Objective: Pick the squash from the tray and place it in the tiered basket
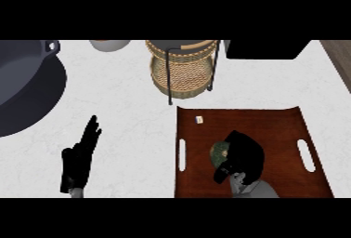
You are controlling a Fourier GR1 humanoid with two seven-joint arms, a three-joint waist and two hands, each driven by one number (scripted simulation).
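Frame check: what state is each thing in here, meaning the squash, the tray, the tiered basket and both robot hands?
squash: in the tray, mostly hidden by the right robot hand; not yet in the basket.
right robot hand: curled round the squash.
left robot hand: open, fingers straight, resting at the view's left.
tray: flat on the counter, holding the squash.
tiered basket: upright beyond the tray, no squash in it.

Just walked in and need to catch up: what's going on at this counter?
The robot's right hand is curled over the green squash, which lies on the brown tray; the pick is underway. The tiered basket stands just beyond the tray's far edge. The left hand rests open at the left, holding nothing.
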